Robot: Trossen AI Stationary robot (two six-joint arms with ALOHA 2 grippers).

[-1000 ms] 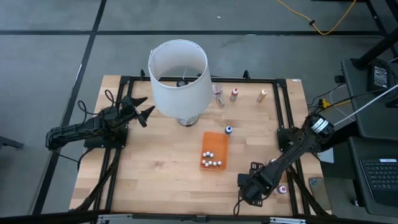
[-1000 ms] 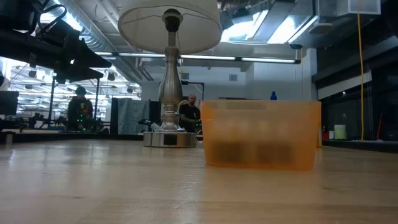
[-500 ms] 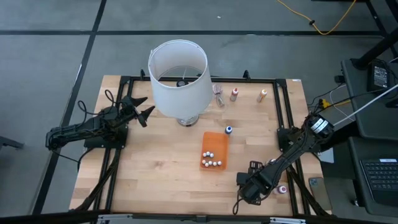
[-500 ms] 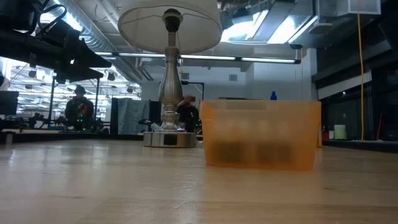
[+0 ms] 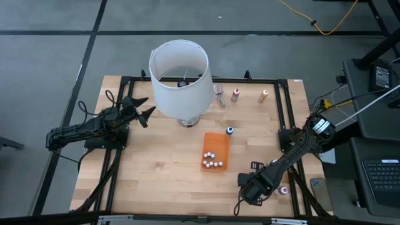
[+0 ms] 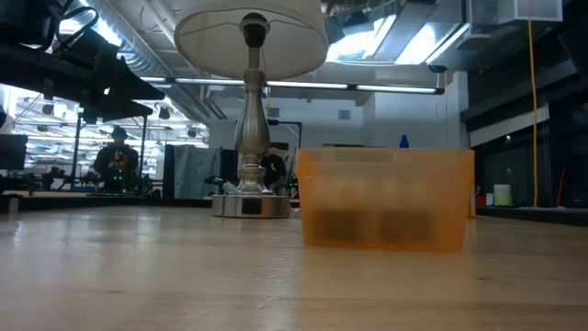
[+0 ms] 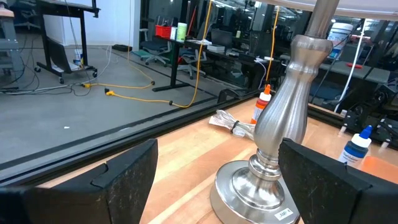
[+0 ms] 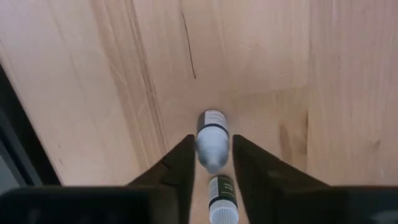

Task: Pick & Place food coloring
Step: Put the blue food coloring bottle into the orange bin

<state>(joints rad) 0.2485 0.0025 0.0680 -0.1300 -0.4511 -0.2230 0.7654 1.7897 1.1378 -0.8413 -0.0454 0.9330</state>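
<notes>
A white lampshade [image 5: 179, 76] tops a silver lamp base [image 7: 272, 163] at the back of the wooden table [image 5: 156, 164]. A deep orange bin [image 5: 215, 151] lies mid-table. A bundled clear cord sits just beside the lamp.

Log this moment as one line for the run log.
right hand: closed on small bottle, near table edge | left hand: open, idle by lamp | orange bin: holds white-capped bottles

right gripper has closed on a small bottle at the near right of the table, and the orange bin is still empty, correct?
Not quite. The orange bin already holds several white-capped bottles, as the high view shows. The rest holds: the right gripper pinches a small bottle at the table's near right.
</notes>
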